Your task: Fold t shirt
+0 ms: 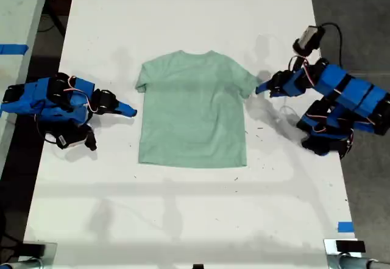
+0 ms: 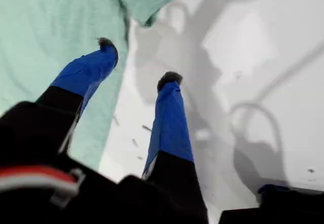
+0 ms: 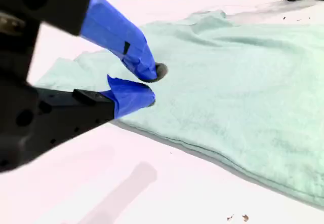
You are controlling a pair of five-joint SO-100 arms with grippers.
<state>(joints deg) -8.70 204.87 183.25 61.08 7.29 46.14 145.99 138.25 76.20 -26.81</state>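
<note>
One t shirt flat mid table, neck toward exterior view's top, hem toward bottom, long axis top-to-bottom. My first gripper spread wide at the exterior view's right sleeve, holding nothing. My second gripper barely parted, empty, just beside the opposite side edge.

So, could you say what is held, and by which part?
Nothing: my first end effector straddles the t-shirt's edge open; my second end effector grips no cloth.

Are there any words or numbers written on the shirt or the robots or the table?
None can be read. The t shirt is plain, with no print. My first gripper, my second gripper and the table show no letters or numbers.
</note>
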